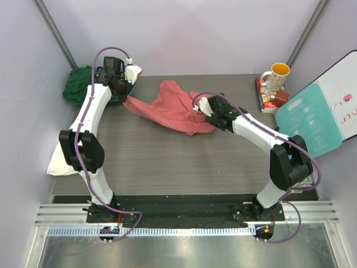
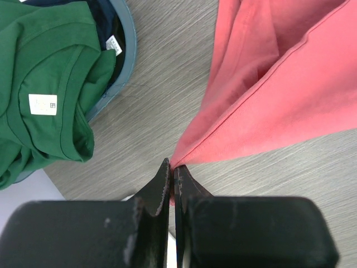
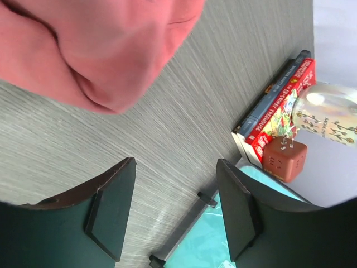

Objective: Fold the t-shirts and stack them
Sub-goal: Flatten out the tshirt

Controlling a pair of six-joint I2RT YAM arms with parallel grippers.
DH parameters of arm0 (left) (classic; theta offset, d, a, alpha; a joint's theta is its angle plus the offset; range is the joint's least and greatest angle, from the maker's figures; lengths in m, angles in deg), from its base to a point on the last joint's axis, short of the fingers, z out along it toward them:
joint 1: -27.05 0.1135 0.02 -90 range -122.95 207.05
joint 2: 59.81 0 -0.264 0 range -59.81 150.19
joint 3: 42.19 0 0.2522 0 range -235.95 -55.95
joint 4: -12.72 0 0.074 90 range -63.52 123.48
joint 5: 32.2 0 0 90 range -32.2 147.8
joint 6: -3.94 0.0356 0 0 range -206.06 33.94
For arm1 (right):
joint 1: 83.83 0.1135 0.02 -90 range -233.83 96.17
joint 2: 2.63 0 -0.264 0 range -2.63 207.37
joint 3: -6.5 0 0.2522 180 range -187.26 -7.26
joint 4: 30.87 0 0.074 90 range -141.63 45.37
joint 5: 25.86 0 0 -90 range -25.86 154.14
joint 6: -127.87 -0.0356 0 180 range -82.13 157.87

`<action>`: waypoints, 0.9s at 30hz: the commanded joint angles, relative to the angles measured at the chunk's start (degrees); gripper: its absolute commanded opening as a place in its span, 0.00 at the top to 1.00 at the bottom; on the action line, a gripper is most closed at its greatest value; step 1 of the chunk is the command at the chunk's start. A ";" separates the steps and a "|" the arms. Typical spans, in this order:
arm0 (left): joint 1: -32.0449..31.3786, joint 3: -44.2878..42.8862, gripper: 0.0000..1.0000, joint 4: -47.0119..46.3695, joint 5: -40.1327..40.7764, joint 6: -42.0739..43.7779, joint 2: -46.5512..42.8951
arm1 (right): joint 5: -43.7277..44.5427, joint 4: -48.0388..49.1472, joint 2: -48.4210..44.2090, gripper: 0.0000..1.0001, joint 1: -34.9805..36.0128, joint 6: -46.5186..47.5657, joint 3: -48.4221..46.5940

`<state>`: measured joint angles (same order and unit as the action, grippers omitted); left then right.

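now my left hand (image 2: 172, 170) is pinching a corner of the red shirt (image 1: 173, 106), fully closed on it. my right hand (image 3: 175, 167) is gaping wide, holding nothing, just beside the shirt's other end. the red shirt is lying crumpled mid-bench (image 1: 167, 162); the green shirt (image 2: 44, 72) is sitting far left.

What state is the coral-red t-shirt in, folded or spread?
Neither: the coral-red t-shirt lies bunched on the table, one corner pinched in the left gripper.

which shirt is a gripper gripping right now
The coral-red t-shirt: the left gripper pinches its corner. The dark green t-shirt and white t-shirt lie untouched at the left.
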<state>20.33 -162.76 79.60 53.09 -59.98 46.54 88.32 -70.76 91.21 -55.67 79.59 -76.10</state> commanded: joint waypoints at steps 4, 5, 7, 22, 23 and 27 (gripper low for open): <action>0.30 -2.00 1.00 0.14 -2.23 -1.56 -1.14 | -7.38 -1.73 0.63 0.35 -1.27 -10.85 -12.45; 0.30 -2.09 1.00 0.31 -2.41 -2.09 -1.14 | -12.01 -1.91 3.08 0.36 -1.62 -12.69 -15.59; 0.30 -1.92 1.00 0.23 -2.94 -2.62 -1.14 | -17.56 -3.40 6.07 0.36 -2.32 -15.34 -18.77; 0.30 3.96 1.00 -1.44 -1.97 -3.50 -4.74 | -42.55 -18.17 25.95 0.35 -2.50 -12.27 -41.11; 0.30 4.23 1.00 -1.62 -1.80 -3.50 -5.09 | -42.38 -18.17 26.13 0.35 -2.50 -12.01 -40.33; 0.22 4.76 1.00 -1.97 -1.71 -3.76 -5.09 | -42.73 -20.44 26.92 0.35 -2.59 -11.04 -39.44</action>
<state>20.33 -158.23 79.75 51.17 -62.95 44.90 48.33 -88.03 118.42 -58.32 67.11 -113.80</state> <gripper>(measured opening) 0.008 0.650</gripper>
